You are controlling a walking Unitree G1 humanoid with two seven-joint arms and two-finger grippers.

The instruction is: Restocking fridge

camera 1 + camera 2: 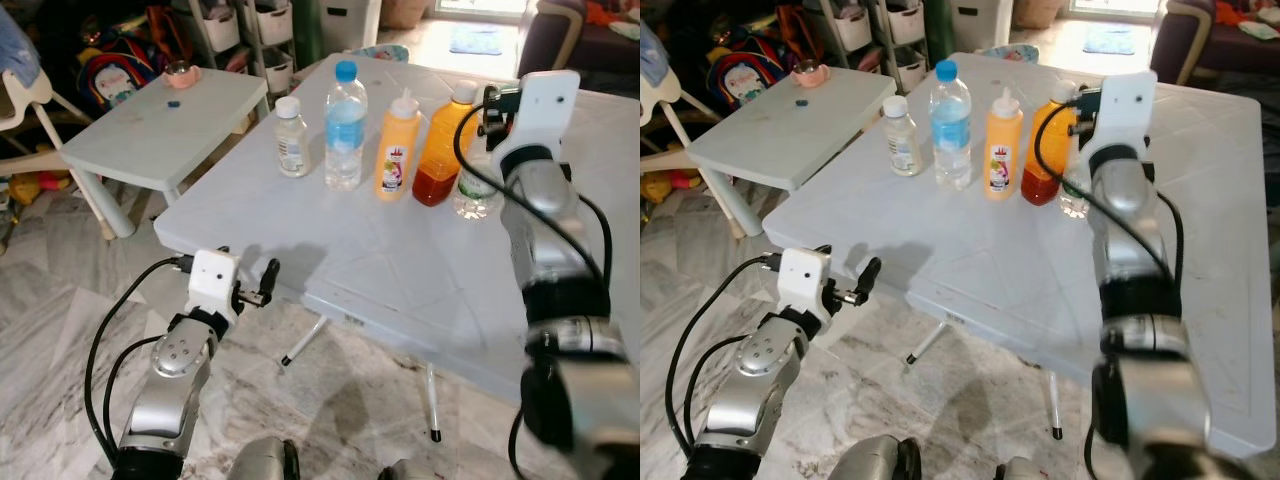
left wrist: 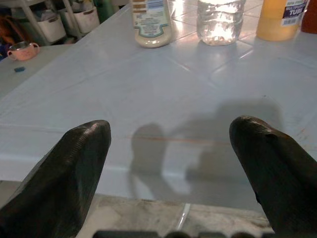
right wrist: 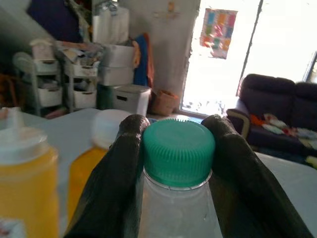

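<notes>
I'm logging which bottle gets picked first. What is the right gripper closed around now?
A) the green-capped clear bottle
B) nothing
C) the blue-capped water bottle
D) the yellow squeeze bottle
A: in the right wrist view the right gripper has a black finger pressed on each side of the green-capped clear bottle, just at its cap.

We saw a green cap (image 3: 178, 151), a blue cap (image 1: 345, 71), a yellow bottle (image 1: 397, 150) and a pale worktop (image 1: 400, 270).

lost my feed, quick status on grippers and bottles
Right gripper shut on green-capped bottle, end of the row. Left gripper open, low at table edge. Nothing in the way.
</notes>
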